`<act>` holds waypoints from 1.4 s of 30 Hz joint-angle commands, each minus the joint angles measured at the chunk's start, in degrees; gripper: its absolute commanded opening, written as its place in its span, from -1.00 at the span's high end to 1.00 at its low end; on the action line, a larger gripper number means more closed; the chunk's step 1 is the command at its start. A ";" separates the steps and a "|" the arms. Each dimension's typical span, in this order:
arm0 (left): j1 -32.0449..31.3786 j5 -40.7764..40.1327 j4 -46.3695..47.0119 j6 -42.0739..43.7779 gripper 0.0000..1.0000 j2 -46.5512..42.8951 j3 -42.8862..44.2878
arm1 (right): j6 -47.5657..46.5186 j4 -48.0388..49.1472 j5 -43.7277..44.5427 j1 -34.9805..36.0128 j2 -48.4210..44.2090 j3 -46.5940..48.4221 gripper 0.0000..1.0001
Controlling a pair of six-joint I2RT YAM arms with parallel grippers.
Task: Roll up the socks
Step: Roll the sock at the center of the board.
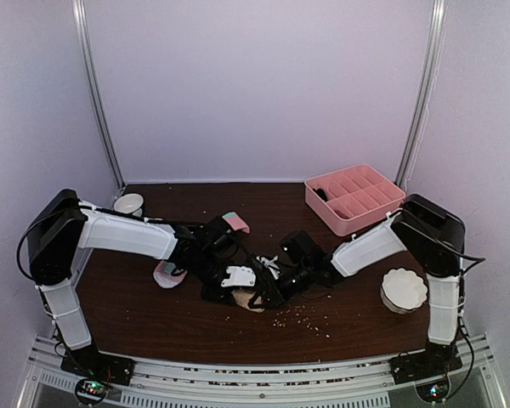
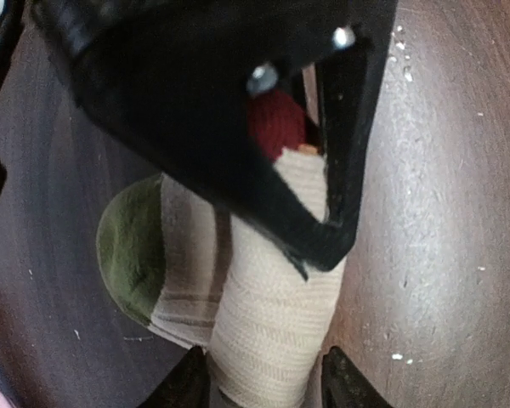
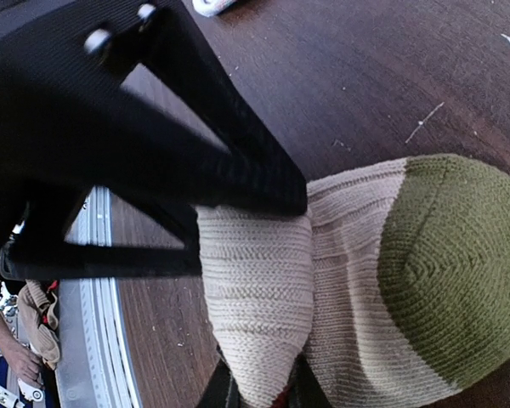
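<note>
The beige sock (image 1: pixel 253 300) lies partly rolled at the table's middle front. It has an olive-green toe (image 3: pixel 450 255) and a maroon part (image 2: pixel 276 123). My left gripper (image 1: pixel 238 287) is open around the rolled beige part (image 2: pixel 268 314), with a finger on each side. My right gripper (image 1: pixel 278 285) meets it from the right and pinches a folded beige end (image 3: pixel 259 297) between its fingers. The pink sock (image 1: pixel 166 274) lies under the left arm, and its mint-tipped end (image 1: pixel 234 223) shows behind the arm.
The pink divided tray (image 1: pixel 354 197) stands at the back right. A white fluted bowl (image 1: pixel 404 289) sits near the right arm's base and a small white cup (image 1: pixel 128 204) at the back left. Light crumbs (image 1: pixel 302 319) are scattered in front of the grippers.
</note>
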 commanded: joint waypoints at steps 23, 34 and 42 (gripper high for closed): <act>-0.80 10.69 -6.20 -7.62 0.72 11.36 9.87 | 6.20 -6.18 1.76 -2.80 -0.21 -14.24 1.00; 3.40 24.04 -15.67 -12.70 1.00 23.79 21.36 | 4.13 3.21 16.76 -2.87 -14.73 -25.72 -0.03; 4.47 24.71 -17.45 -13.61 1.00 26.69 22.69 | 0.80 2.26 29.39 -2.85 -25.93 -31.95 -0.95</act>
